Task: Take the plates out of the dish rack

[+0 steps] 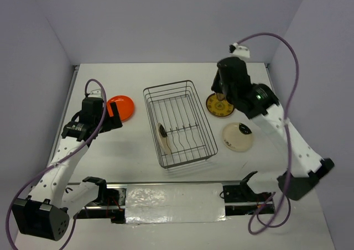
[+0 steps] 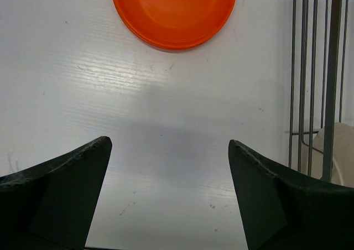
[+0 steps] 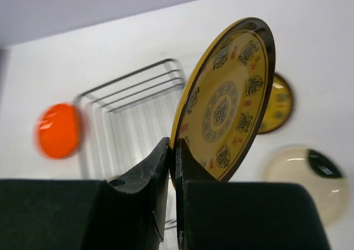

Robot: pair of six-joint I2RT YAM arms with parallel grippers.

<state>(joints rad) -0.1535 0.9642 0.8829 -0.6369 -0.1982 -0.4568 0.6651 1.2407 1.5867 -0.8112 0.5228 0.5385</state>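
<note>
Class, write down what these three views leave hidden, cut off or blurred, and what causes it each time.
Top view: the right gripper and its held yellow plate are largely hidden under the right arm.
Top view: the orange plate is partly covered by the left arm.
Left wrist view: the dish rack is cut off by the right edge.
Right wrist view: the second yellow plate sits mostly behind the held one; the rack is blurred.

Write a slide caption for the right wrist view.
Right gripper pinches a patterned yellow plate by its rim, with the rack and orange plate beyond.
</note>
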